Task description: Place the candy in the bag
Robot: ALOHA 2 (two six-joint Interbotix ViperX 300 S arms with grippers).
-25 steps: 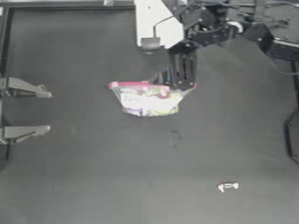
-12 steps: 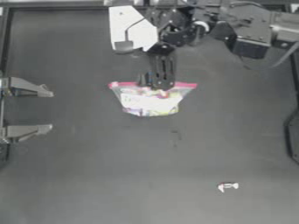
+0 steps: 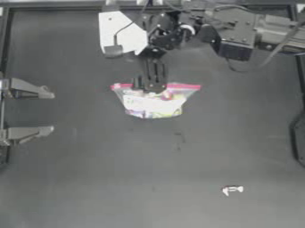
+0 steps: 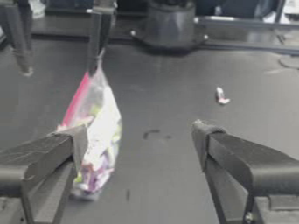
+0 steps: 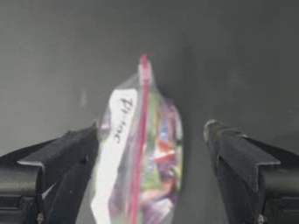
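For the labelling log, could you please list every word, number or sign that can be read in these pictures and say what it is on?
White label on the small clear plastic zip bag with a pink-red zip strip: dark handwriting shows in the right wrist view, too blurred to read.
Tiny white wrapped candy with twisted ends: no print can be made out.
Dark table, left gripper, right gripper with open jaws around the bag: no text visible.

right arm reaching in along the top edge past the middle, right gripper (image 3: 152,82) pointing down, fingers (image 5: 64,153) spread wide apart, left gripper (image 3: 28,109) parked at left edge, fingers open
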